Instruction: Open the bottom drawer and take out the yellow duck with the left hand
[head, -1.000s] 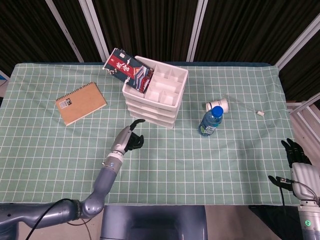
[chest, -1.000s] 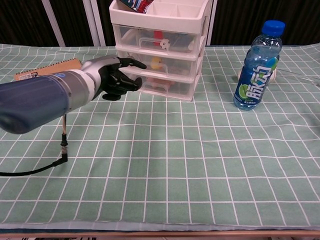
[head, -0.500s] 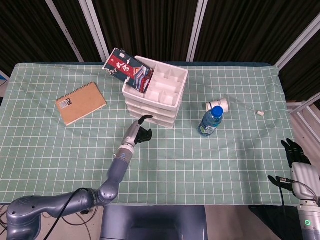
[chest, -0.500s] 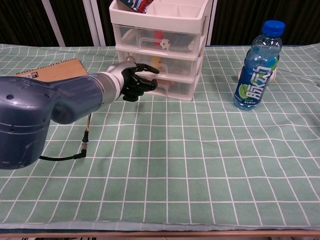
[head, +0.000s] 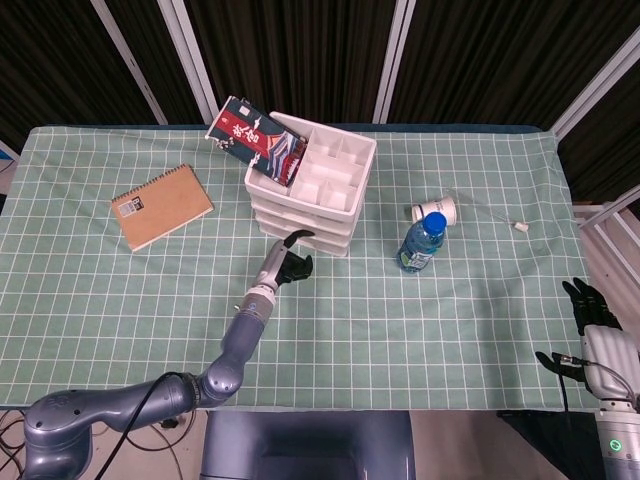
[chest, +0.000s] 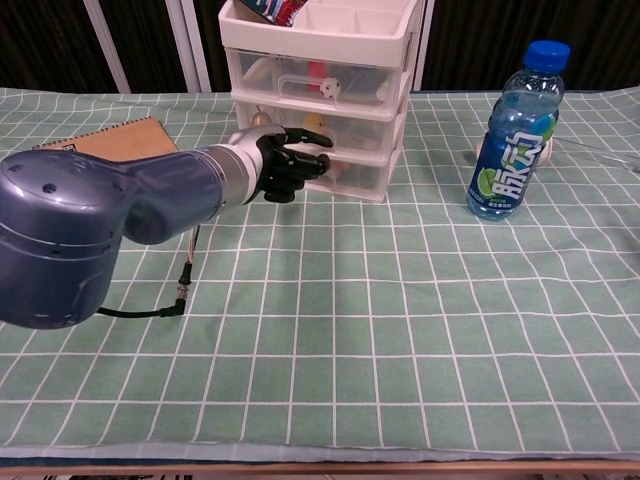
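The white three-drawer unit (head: 312, 198) (chest: 322, 92) stands at the table's middle back, with all its drawers pushed in. My left hand (head: 286, 262) (chest: 291, 166) is right in front of the bottom drawer (chest: 352, 176), thumb stretched above half-curled fingers, and holds nothing. Whether the fingers touch the drawer front I cannot tell. A small yellow shape (chest: 317, 123) shows through the clear fronts just above the thumb. My right hand (head: 590, 304) hangs off the table's right edge, empty.
A snack packet (head: 256, 139) leans in the unit's open top tray. A blue-capped bottle (head: 421, 243) (chest: 512, 131) stands right of the unit, with a small white jar (head: 435, 211) lying behind it. A brown notebook (head: 161, 206) lies far left.
My left hand has moved forward and to the right across the cloth, from open table to the front of the bottom drawer. The right hand has not moved.
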